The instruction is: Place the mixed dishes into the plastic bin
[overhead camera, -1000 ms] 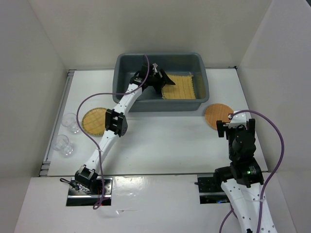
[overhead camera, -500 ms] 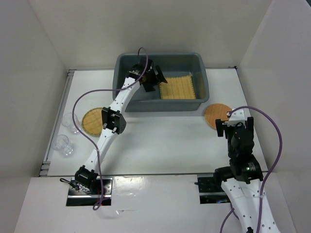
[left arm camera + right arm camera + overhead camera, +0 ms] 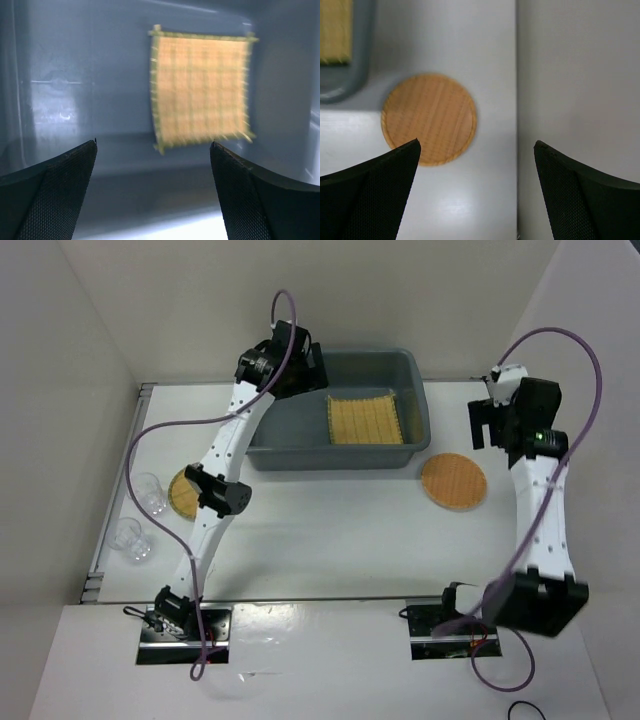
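The grey plastic bin [image 3: 330,454] stands at the back middle. The square yellow mat [image 3: 365,420] lies flat on its floor, right of centre; it also shows in the left wrist view [image 3: 200,90]. My left gripper [image 3: 306,368] is open and empty, raised over the bin's back left part [image 3: 153,146]. One orange plate [image 3: 453,481] lies right of the bin; my open, empty right gripper [image 3: 488,428] hangs high above its right side [image 3: 476,143]. The other plate [image 3: 181,492] lies at the left, partly hidden by my left arm. Two clear cups [image 3: 147,493] [image 3: 130,538] stand beside it.
White walls enclose the table on the left, back and right; the right wall [image 3: 575,100] is close to my right gripper. The bin's corner [image 3: 342,87] shows in the right wrist view. A metal rail [image 3: 110,510] runs along the table's left edge.
My left gripper has risen up and back-left out of the bin, the mat staying on the bin floor. My right arm has swung toward the back and slightly up, above the right plate.
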Tool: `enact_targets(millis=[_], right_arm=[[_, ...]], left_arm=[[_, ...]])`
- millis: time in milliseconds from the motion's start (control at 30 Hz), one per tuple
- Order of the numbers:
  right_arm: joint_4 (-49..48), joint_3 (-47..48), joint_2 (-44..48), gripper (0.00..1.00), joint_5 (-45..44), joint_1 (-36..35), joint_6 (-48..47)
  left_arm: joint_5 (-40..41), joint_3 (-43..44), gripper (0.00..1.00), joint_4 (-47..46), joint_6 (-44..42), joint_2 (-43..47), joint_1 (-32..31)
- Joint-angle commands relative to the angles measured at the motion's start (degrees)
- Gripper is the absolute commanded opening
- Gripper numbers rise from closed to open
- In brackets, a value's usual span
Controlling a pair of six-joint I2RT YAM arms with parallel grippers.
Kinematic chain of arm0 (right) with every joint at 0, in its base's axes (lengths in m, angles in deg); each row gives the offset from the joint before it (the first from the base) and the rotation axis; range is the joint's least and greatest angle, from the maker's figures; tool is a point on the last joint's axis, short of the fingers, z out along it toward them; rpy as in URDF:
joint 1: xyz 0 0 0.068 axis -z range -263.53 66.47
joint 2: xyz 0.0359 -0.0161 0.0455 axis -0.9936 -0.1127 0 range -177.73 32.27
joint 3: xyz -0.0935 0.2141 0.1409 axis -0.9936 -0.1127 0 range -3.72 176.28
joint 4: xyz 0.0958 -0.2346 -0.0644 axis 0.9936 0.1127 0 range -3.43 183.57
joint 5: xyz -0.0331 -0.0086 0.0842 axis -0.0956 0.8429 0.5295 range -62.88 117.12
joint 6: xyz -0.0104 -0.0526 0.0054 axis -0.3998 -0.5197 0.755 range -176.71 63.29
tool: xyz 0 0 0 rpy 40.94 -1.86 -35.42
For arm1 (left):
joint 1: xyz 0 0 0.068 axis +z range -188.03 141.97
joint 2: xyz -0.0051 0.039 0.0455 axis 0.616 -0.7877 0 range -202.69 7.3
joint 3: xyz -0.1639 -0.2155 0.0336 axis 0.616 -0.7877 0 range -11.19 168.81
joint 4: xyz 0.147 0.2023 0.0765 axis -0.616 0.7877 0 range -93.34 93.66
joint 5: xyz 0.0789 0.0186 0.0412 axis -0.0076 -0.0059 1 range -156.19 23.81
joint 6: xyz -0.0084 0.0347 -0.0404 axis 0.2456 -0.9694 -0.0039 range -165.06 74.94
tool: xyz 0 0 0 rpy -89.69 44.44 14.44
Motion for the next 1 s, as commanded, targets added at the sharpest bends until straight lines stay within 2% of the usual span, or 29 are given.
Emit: enact_targets(millis=[0,167,267,333,400,467,500,533,600,633,700,733,767,800,833,933,967], right_arm=[[10.04,-1.27,-8.42,0.99,12.57,8.85,0.41],[4.77,-9.97,-14.57,0.99,11.79,8.34,-1.33],[3.44,-11.31,-15.89,0.99,14.85,10.97,-5.29],[0.81,-12.53,-17.04,0.99,14.87,11.51,-7.74],[-1.91,-13.41,-19.32,0.99,14.25,12.2,-10.12],[-5.6,-15.52,-19.94,0.99,11.37,12.21,-11.18],[-8.66,-15.52,-20.9,0.99,9.87,12.82,-11.19],[-8.69,-14.31,-22.13,0.99,10.73,14.91,-11.19],[-4.33,-9.58,-27.9,0.99,16.32,17.38,-11.19],[-2.73,-8.24,-29.94,0.99,18.8,19.92,-11.19],[-0.35,-6.39,-34.68,0.99,22.85,21.61,-11.19],[0.53,-6.38,-35.58,0.99,25.04,21.61,-11.71],[0.53,-6.38,-35.59,0.99,25.58,21.62,-10.93],[-0.42,-7.86,-35.59,0.99,25.59,21.62,-10.14],[-2.17,-8.4,-35.59,0.99,26.29,21.62,-9.18],[-0.88,-7.88,-38.56,0.99,30.23,21.62,-7.67],[-0.09,-7.36,-39.71,0.99,31.29,21.62,-7.67]], left_arm=[[3.14,2.03,1.0,4.75,-3.19,8.73,-2.51],[2.61,-0.25,1.0,5.56,-4.51,11.37,-3.84],[6.64,1.93,1.0,5.56,-5.21,13.73,-6.91],[13.4,1.94,1.0,5.56,-6.34,15.24,-9.36],[18.13,-1.64,1.0,5.56,-6.35,17.87,-10.69],[22.88,-7.87,1.0,5.56,-6.35,21.9,-12.88],[28.57,-11.64,1.0,5.56,-5.48,23.4,-13.67],[31.58,-20.38,1.0,5.56,-3.82,24.99,-14.46],[36.16,-28.69,1.0,5.56,-1.44,29.99,-16.31],[38.27,-36.04,1.0,5.56,1.18,33.75,-16.32],[38.29,-43.02,1.0,5.56,4.62,37.99,-17.02],[37.77,-46.97,1.0,2.43,4.63,42.97,-17.02],[36.98,-56.24,1.0,-0.56,4.02,45.72,-17.02],[35.67,-61.03,1.0,-3.55,4.02,48.53,-17.02],[32.96,-65.51,1.0,-9.32,3.15,54.04,-17.02],[28.03,-78.95,1.0,-16.82,3.14,62.49,-15.01],[25.66,-81.01,1.0,-17.37,3.92,63.84,-14.39]])
